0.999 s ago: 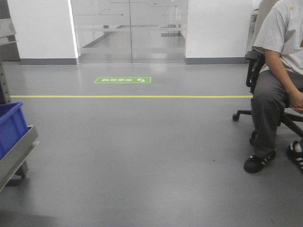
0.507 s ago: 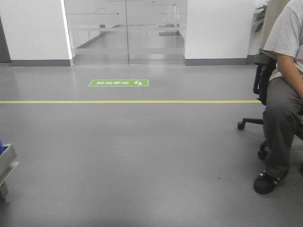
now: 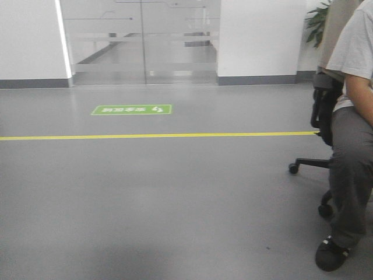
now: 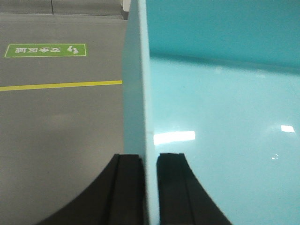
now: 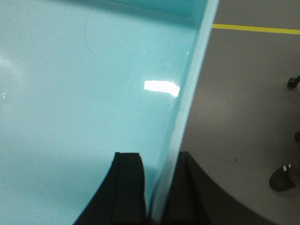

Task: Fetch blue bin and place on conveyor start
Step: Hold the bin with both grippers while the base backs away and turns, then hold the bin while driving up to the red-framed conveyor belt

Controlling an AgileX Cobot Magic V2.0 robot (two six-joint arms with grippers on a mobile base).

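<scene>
Blue bin point(image 4: 220, 117) hangs above the grey floor point(image 3: 175, 210), carried between both tools, with its pale turquoise inside filling much of each wrist view. In the left wrist view, a yellow line point(image 4: 61, 85) crosses the floor and runs out of sight behind the bin's left wall. A green floor sign point(image 4: 45, 49) lies on the far side of that line. The left tool point(image 4: 149, 159) is clenched on this wall, with one black finger point(image 4: 126, 187) outside it and the other inside against the smooth face.

In the right wrist view the blue bin point(image 5: 70, 93) takes the left part of the frame, and the right tool point(image 5: 157, 161) is clamped over its right wall in the same way, one finger on each side. The yellow line point(image 5: 255, 29) shows past the rim, and on the near side of it are a chair caster point(image 5: 294, 82) and a dark shoe point(image 5: 283, 178).

In the front view, glass doors point(image 3: 140, 41) stand well beyond the yellow line point(image 3: 157, 135), and the green floor sign point(image 3: 132, 109) lies just past it. At the line's right end are an office chair point(image 3: 323, 116) and a seated person point(image 3: 352, 134) in grey trousers. A plant point(image 3: 317, 23) shows behind them.
</scene>
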